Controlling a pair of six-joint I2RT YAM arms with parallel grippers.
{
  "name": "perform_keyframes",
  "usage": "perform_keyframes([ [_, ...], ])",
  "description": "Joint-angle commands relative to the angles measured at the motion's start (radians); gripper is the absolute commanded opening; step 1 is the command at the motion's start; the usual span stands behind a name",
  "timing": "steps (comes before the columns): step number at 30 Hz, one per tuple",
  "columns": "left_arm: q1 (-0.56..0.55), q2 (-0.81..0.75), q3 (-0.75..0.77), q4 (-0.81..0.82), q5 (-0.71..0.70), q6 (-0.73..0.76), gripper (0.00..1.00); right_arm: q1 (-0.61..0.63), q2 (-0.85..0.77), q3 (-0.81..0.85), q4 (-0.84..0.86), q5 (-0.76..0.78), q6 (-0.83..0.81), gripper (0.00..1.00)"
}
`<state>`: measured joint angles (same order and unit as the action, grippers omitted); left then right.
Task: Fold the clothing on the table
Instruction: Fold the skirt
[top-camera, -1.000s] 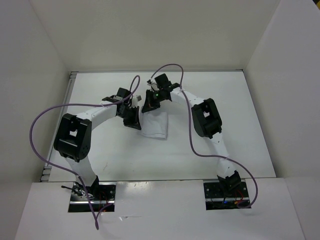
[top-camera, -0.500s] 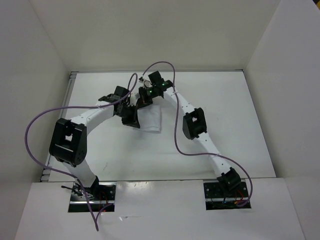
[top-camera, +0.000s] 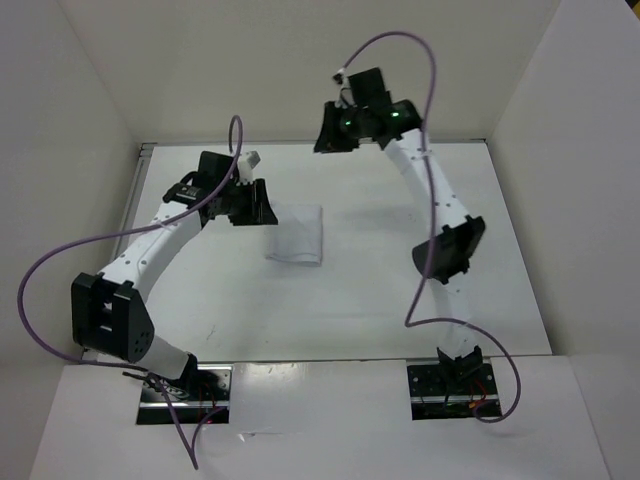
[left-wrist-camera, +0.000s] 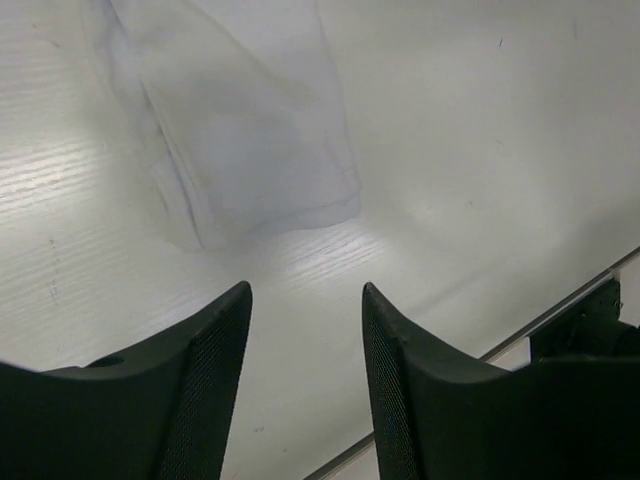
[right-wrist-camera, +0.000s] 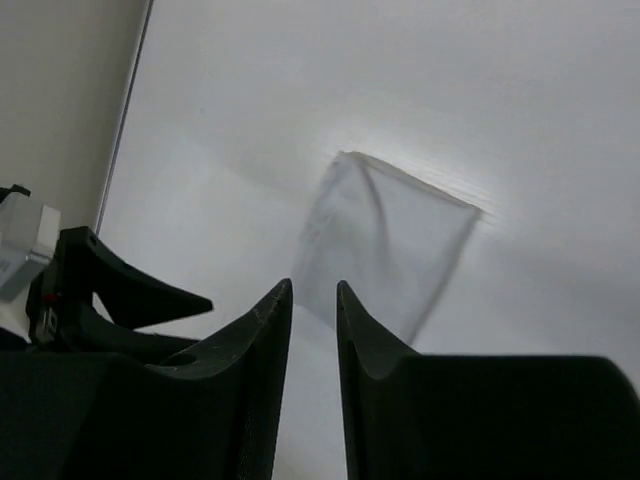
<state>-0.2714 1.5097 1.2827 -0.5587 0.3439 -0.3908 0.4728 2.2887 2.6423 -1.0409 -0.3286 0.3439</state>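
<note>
The thin white fabric clothing (top-camera: 297, 235) lies flat at the middle of the large white table (top-camera: 490, 290), just right of the empty, released left gripper (top-camera: 262, 205); the right gripper (top-camera: 325, 140), raised at the far side, is narrowly parted and holds nothing.

arms (top-camera: 150, 245) — white links, black joints | cables (top-camera: 437, 75) — purple | end effector fingers (left-wrist-camera: 200, 380) black, mesh-textured | wrist light (top-camera: 347, 122) green

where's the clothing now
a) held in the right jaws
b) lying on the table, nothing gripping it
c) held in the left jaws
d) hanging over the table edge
b: the clothing lies flat on the table, with nothing gripping it.
</note>
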Motion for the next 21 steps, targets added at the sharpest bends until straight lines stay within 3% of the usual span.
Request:
perform_keyframes([
  [1, 0.014, -0.051, 0.03, 0.011, -0.02, 0.024, 0.56, -0.062, -0.217, -0.178, -0.149, 0.222, -0.023, 0.3],
  [2, 0.014, -0.06, 0.03, 0.011, -0.029, 0.033, 0.58, -0.062, -0.256, -0.238, -0.15, 0.311, -0.023, 0.31],
  [6, 0.034, -0.078, -0.032, 0.02, -0.04, 0.033, 0.62, -0.062, -0.493, -0.758, 0.035, 0.379, -0.013, 0.35],
  [12, 0.043, -0.129, -0.138, 0.029, -0.04, 0.015, 0.65, -0.095, -0.807, -1.284, 0.247, 0.199, 0.078, 0.41],
  [15, 0.043, -0.138, -0.169, 0.029, -0.04, 0.006, 0.65, -0.095, -0.912, -1.479, 0.379, 0.152, 0.174, 0.45],
  [18, 0.043, -0.148, -0.181, 0.029, -0.049, -0.005, 0.66, -0.095, -0.991, -1.639, 0.495, 0.134, 0.268, 0.56],
  [19, 0.043, -0.148, -0.19, 0.029, -0.06, -0.005, 0.66, -0.095, -1.0, -1.666, 0.522, 0.134, 0.282, 0.65],
  [21, 0.043, -0.148, -0.191, 0.029, -0.071, -0.005, 0.66, -0.095, -1.009, -1.711, 0.522, 0.134, 0.294, 0.7],
])
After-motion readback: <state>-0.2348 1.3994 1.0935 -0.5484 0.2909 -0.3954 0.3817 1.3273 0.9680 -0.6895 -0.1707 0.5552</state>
